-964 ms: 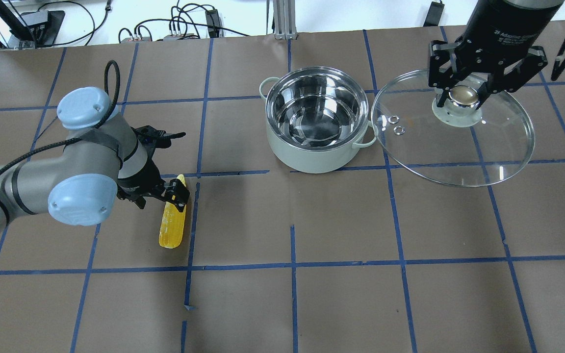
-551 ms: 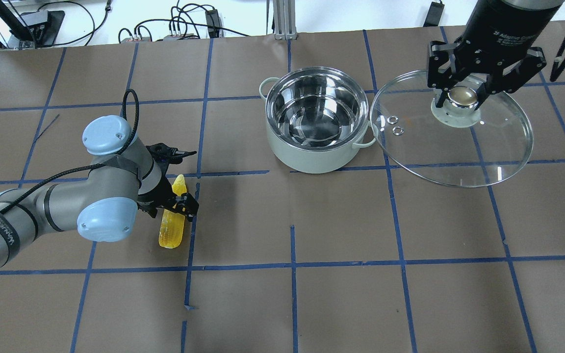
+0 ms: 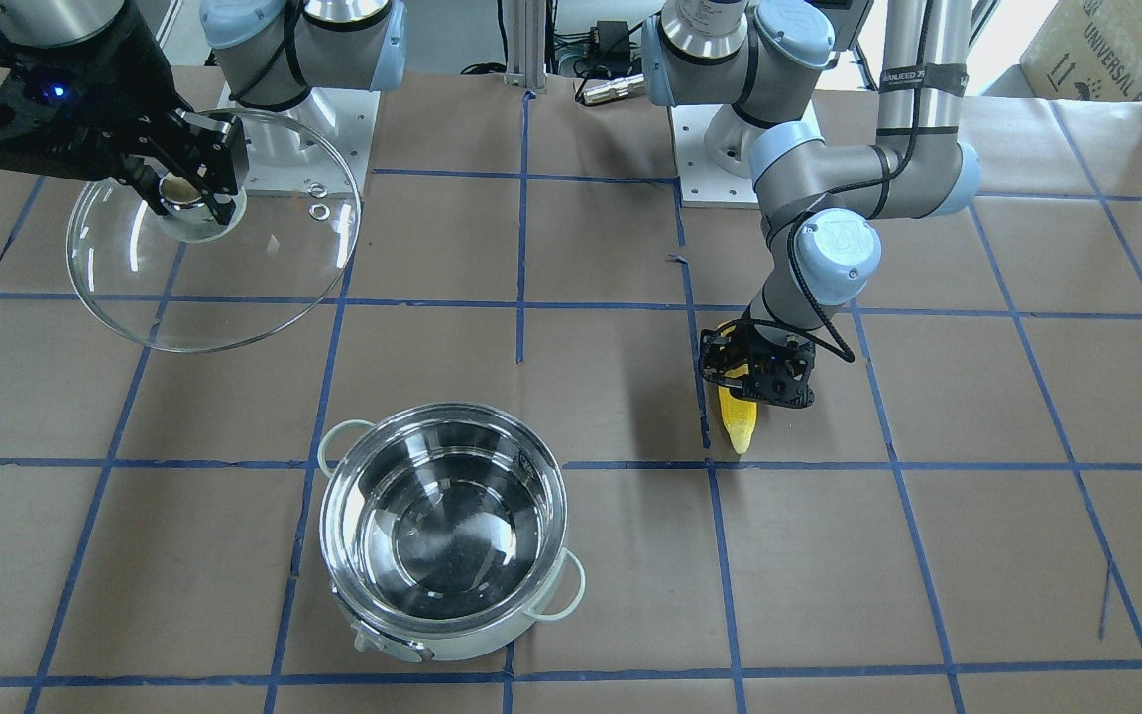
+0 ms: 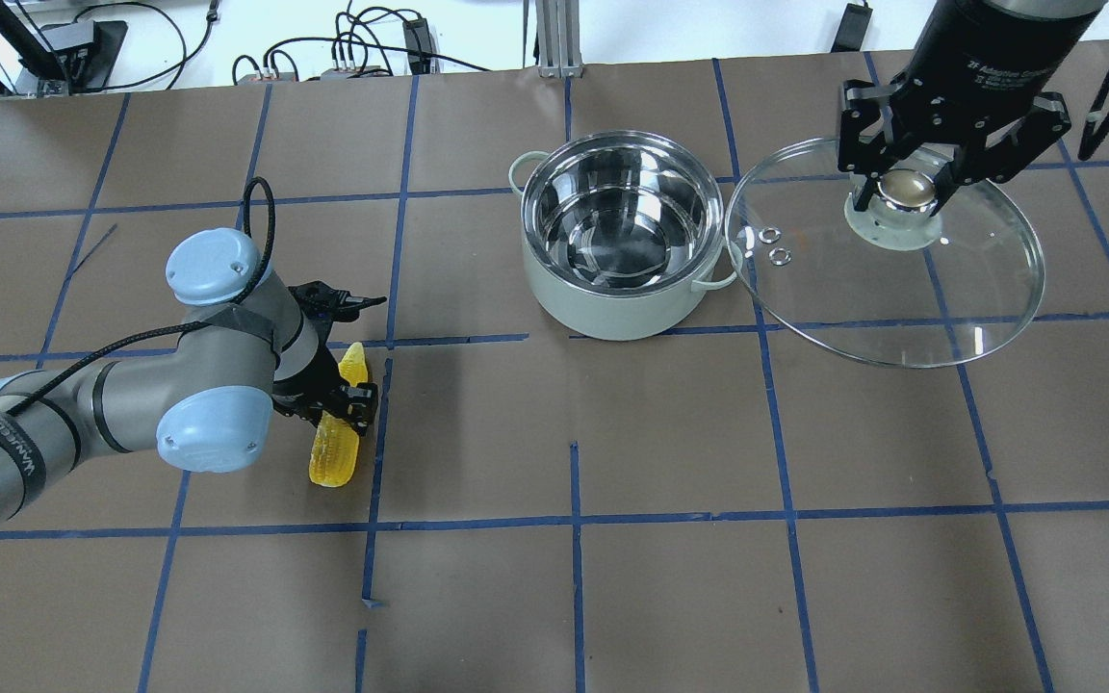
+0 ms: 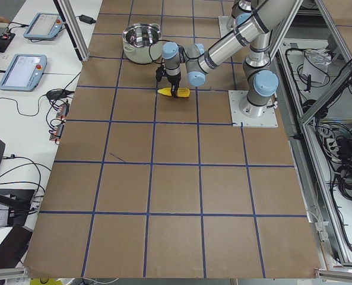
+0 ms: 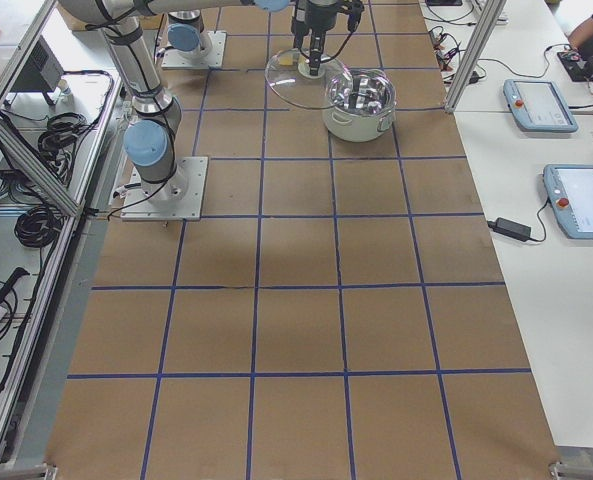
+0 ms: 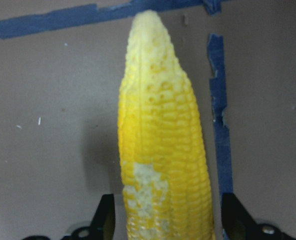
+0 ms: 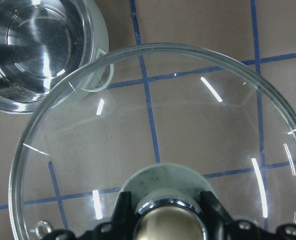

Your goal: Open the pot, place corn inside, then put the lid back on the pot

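While corn (image 4: 334, 459) lies tip away from robot, L claw (image 7: 167, 206) open astride it, R claw (image 4: 904, 189) clamps lid (image 4: 901, 298).

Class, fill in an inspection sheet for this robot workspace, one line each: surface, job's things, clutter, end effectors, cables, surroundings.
Surface: table covered in brown paper with a blue tape grid; some tape ends are ragged.
Job's things: pot open and empty; corn lying on the table; lid held up beside the pot.
Clutter: nothing seen.
End effectors: left end effector open, fingers either side of the corn with slim gaps; right end effector shut on the lid.
Cables: black cable looped over the left arm; cable bundles beyond the far edge.
Surroundings: pendants on the side bench.
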`<state>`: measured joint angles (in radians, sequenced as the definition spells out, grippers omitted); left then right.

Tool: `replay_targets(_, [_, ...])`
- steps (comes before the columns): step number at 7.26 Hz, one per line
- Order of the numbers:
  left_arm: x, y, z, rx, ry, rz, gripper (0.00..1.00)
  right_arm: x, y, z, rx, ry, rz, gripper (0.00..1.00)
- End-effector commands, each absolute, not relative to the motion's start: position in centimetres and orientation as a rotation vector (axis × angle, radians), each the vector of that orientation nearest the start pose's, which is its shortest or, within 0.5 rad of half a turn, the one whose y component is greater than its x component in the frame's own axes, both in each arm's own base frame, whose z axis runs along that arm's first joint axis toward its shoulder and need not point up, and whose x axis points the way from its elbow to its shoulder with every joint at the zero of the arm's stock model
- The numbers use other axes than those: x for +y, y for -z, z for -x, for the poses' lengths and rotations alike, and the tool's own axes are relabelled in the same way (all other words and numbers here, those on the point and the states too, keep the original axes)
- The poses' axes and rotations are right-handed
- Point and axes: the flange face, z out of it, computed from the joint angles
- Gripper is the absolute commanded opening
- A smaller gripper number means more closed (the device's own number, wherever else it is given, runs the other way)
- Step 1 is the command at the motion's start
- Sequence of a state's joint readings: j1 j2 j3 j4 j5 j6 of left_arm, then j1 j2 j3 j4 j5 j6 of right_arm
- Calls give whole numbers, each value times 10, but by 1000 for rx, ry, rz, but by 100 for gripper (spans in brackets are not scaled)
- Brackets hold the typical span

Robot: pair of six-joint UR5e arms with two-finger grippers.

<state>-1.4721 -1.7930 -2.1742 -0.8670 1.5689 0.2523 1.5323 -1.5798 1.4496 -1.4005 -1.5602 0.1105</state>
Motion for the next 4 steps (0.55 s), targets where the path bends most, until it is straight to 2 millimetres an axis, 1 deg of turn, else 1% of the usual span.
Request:
replay_targets(1, [-468,-192,88,3148,-145,-249,18,-486,-534,-115,3123,-65,-233,37])
replay_targets(2, [-488,-215,95,3153,-134,-256,18,-486,-534,-115,3123,-65,-233,37])
replay_targets(3, [-514,-253,105,3150,-151,-287,18,-486,-534,-115,3126,-65,-212,37])
replay_targets(4, [-537,-291,121,3147,-171,-316,18,-487,-535,-112,3137,-63,-193,37])
